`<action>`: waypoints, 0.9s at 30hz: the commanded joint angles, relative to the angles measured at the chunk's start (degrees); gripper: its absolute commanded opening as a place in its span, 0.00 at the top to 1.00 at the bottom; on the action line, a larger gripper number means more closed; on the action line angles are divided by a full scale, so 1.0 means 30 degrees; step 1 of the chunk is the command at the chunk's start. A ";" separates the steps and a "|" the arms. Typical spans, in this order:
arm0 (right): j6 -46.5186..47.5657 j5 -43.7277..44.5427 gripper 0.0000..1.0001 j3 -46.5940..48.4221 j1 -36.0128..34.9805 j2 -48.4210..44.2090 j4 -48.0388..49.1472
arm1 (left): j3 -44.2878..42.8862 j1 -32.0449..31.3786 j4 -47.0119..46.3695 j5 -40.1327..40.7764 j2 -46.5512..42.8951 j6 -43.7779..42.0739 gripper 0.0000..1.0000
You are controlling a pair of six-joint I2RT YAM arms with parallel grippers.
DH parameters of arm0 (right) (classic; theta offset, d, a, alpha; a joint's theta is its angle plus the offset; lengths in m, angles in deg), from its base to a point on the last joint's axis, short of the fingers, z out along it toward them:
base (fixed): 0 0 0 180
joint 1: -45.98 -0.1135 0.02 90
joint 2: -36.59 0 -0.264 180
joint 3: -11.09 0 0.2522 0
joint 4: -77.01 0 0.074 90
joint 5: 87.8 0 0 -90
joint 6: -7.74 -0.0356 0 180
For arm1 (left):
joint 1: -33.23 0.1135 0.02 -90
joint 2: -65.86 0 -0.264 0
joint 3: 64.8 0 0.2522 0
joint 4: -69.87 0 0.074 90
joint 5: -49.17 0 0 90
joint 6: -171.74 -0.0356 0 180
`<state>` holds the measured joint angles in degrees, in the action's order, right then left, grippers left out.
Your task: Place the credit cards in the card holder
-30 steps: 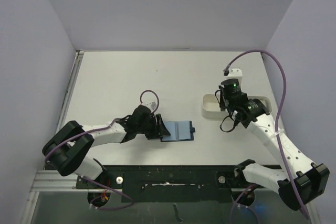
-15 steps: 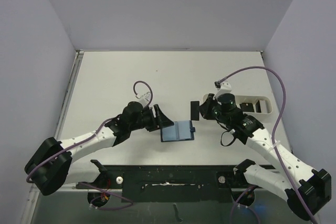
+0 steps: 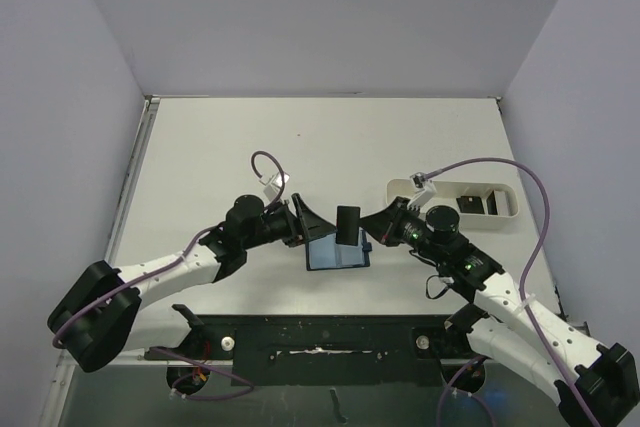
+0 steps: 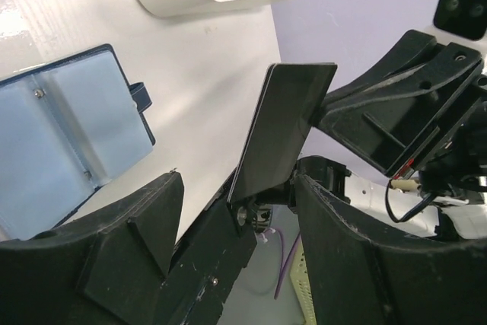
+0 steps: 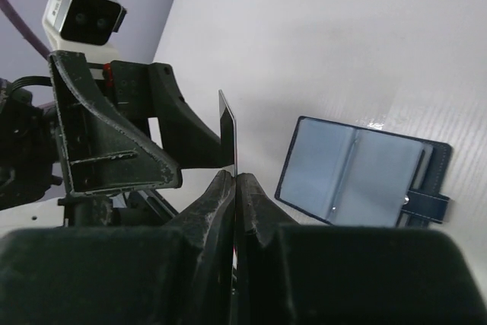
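Left gripper [image 3: 303, 221]: its jaws are standing wide apart and holding nothing, with the fingers pointing right across the white table [image 3: 220, 147].

Small navy blue folding card holder [image 3: 337, 252]: it is lying open and flat on the table with its pale blue pockets facing up. It is sitting between the two grippers, just right of the left fingertips and slightly nearer.

Thin dark rectangular credit card [image 3: 348, 224]: it is being held roughly flat, face up, above the holder's far edge, long axis running near to far. In the left wrist view it is lining up with the gap between the spread left fingers, touching neither.

Right gripper [image 3: 372, 232]: it is reaching in from the right, clamped tight on the card's right long edge.

Long white oblong tray [image 3: 400, 195]: it is sitting at the far right with further dark cards [image 3: 467, 205] lying in it.

Judgement: the card's free edge is facing the left gripper directly, and that is the nearer free hand. The pockets are lying below the card and nearer, so the coming move is turning on that offset.
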<state>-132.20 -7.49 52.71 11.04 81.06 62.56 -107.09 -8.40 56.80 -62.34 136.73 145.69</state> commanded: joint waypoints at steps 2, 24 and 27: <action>-0.2191 -0.1634 1.00 -0.1137 -0.0210 -0.0476 0.4317 | -0.0269 0.0077 -0.2944 -0.0840 0.0494 0.0521 0.40; -0.3668 -0.2689 0.70 -0.1782 -0.0396 0.0855 0.6109 | -0.0137 0.0336 -0.5243 -0.1688 0.1820 0.1724 1.00; -0.4209 -0.2889 0.70 -0.2192 -0.0391 0.0956 0.6846 | 0.0223 0.0489 -0.5883 -0.1704 0.1864 0.2066 1.00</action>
<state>-141.38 -11.01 46.61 10.43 83.75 74.18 -106.83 -7.41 45.83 -66.85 141.85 150.41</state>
